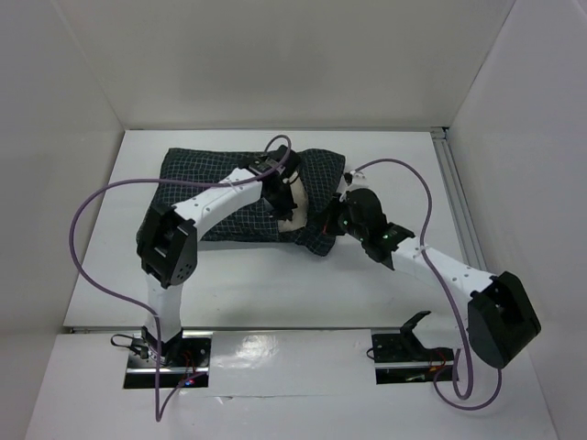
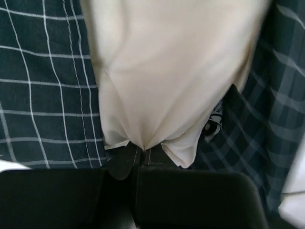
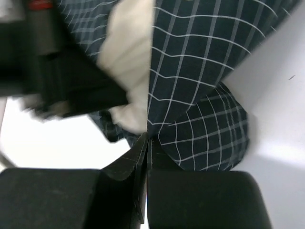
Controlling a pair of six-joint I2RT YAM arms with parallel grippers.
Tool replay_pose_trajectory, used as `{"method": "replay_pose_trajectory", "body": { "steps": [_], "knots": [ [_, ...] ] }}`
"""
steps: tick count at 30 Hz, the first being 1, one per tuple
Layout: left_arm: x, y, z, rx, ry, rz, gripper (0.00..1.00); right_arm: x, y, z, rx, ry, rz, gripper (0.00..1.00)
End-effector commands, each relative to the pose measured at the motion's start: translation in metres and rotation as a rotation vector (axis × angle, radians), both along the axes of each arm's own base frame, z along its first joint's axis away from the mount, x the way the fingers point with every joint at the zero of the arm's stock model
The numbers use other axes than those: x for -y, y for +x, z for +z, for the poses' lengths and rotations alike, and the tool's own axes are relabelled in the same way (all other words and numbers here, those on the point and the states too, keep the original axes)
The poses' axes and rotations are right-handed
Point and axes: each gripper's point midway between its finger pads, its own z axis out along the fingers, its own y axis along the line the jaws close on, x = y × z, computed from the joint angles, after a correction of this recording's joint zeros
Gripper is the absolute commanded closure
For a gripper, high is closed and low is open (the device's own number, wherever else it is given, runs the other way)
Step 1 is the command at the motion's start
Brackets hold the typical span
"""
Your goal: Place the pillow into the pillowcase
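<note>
Pillow (image 2: 167, 71) sits mostly inside the pillowcase (image 3: 200, 71), with its cream end showing at the mouth. Left gripper (image 2: 138, 151) pinches the pillow's edge. Right gripper (image 3: 147, 143) pinches the case hem. Hold that hem taut and lifted while you push the pillow deeper, slowly.

On the table (image 1: 275, 284), pillow (image 1: 292, 200) partly inside pillowcase (image 1: 197, 174), toward the far side

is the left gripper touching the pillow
Touching. The left wrist view shows the left gripper shut on the pillow, cream fabric puckering into its fingers.
</note>
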Motion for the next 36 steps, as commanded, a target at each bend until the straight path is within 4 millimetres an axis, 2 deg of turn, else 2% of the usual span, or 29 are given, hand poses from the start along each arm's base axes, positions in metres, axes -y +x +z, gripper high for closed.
{"method": "replay_pose_trajectory", "body": {
  "steps": [1, 2, 3, 6, 7, 9, 11, 12, 14, 15, 16, 18, 19, 20, 21, 22, 23, 25, 26, 27, 29, 31, 32, 33, 34, 36],
  "knots": [
    [-0.009, 0.043, -0.005, 0.084, 0.012, 0.138, 1.0, -0.018, -0.024, 0.043, 0.072, 0.017, 0.19, 1.0],
    [-0.009, 0.043, -0.005, 0.084, 0.012, 0.138, 1.0, -0.019, -0.027, 0.049, 0.071, 0.023, 0.201, 1.0],
    [-0.01, 0.041, -0.014, 0.066, 0.026, 0.137, 1.0, -0.022, -0.03, 0.069, 0.115, 0.046, 0.229, 1.0],
    [-0.008, 0.037, -0.021, 0.051, 0.014, 0.116, 1.0, -0.029, -0.039, 0.103, 0.185, 0.11, 0.292, 1.0],
    [-0.008, 0.037, -0.025, 0.044, 0.019, 0.116, 1.0, -0.033, -0.047, 0.127, 0.233, 0.151, 0.335, 1.0],
    [-0.001, 0.032, -0.026, 0.053, 0.034, 0.078, 1.0, -0.036, -0.055, 0.158, 0.317, 0.204, 0.381, 1.0],
    [0.001, 0.034, -0.022, 0.061, 0.028, 0.078, 1.0, -0.038, -0.056, 0.161, 0.326, 0.211, 0.39, 1.0],
    [0.006, 0.029, -0.014, 0.07, 0.012, 0.055, 1.0, -0.035, -0.056, 0.154, 0.313, 0.183, 0.387, 1.0],
    [0.01, 0.026, 0.003, 0.089, -0.023, 0.031, 1.0, -0.033, -0.048, 0.11, 0.22, 0.088, 0.371, 1.0],
    [0.011, 0.023, 0.029, 0.127, -0.064, 0.016, 1.0, -0.03, -0.045, 0.095, 0.193, 0.057, 0.357, 1.0],
    [0.009, 0.019, 0.037, 0.144, -0.065, -0.021, 1.0, -0.027, -0.042, 0.069, 0.14, 0.013, 0.341, 1.0],
    [0.011, 0.009, 0.057, 0.159, -0.101, -0.087, 0.84, -0.026, -0.041, 0.047, 0.086, -0.026, 0.337, 1.0],
    [0.011, 0.005, 0.076, 0.187, -0.124, -0.117, 0.74, -0.024, -0.039, 0.027, 0.042, -0.062, 0.334, 1.0],
    [0.01, 0.0, 0.081, 0.195, -0.123, -0.161, 0.65, -0.022, -0.038, 0.018, 0.016, -0.083, 0.322, 0.95],
    [0.014, -0.006, 0.09, 0.195, -0.151, -0.193, 0.44, -0.021, -0.039, 0.011, -0.014, -0.105, 0.327, 0.9],
    [0.013, -0.011, 0.095, 0.194, -0.156, -0.209, 0.38, -0.017, -0.038, 0.004, -0.035, -0.128, 0.31, 0.88],
    [0.01, -0.016, 0.105, 0.211, -0.163, -0.232, 0.34, -0.013, -0.03, 0.006, -0.03, -0.15, 0.272, 0.74],
    [0.003, -0.026, 0.102, 0.187, -0.164, -0.244, 0.33, -0.008, -0.029, 0.005, -0.04, -0.171, 0.249, 0.64],
    [-0.001, -0.031, 0.109, 0.201, -0.172, -0.245, 0.33, -0.002, -0.023, 0.013, -0.032, -0.165, 0.199, 0.63],
    [-0.006, -0.033, 0.108, 0.207, -0.159, -0.235, 0.35, 0.0, -0.023, 0.011, -0.039, -0.174, 0.191, 0.61],
    [-0.023, -0.033, 0.097, 0.19, -0.129, -0.191, 0.44, -0.001, -0.016, 0.026, -0.022, -0.161, 0.162, 0.61],
    [-0.032, -0.027, 0.094, 0.21, -0.105, -0.161, 0.51, -0.001, -0.011, 0.03, -0.023, -0.159, 0.14, 0.61],
    [-0.035, -0.025, 0.087, 0.194, -0.095, -0.15, 0.53, -0.001, -0.003, 0.029, -0.036, -0.172, 0.111, 0.57],
    [-0.036, -0.021, 0.076, 0.176, -0.074, -0.144, 0.55, -0.001, 0.0, 0.026, -0.051, -0.186, 0.104, 0.47],
    [-0.048, -0.01, 0.052, 0.154, 0.009, -0.1, 0.55, -0.005, 0.012, 0.019, -0.088, -0.204, 0.079, 0.34],
    [-0.053, -0.006, 0.046, 0.142, 0.021, -0.076, 0.55, -0.007, 0.023, 0.013, -0.106, -0.225, 0.048, 0.34]
  ]
}}
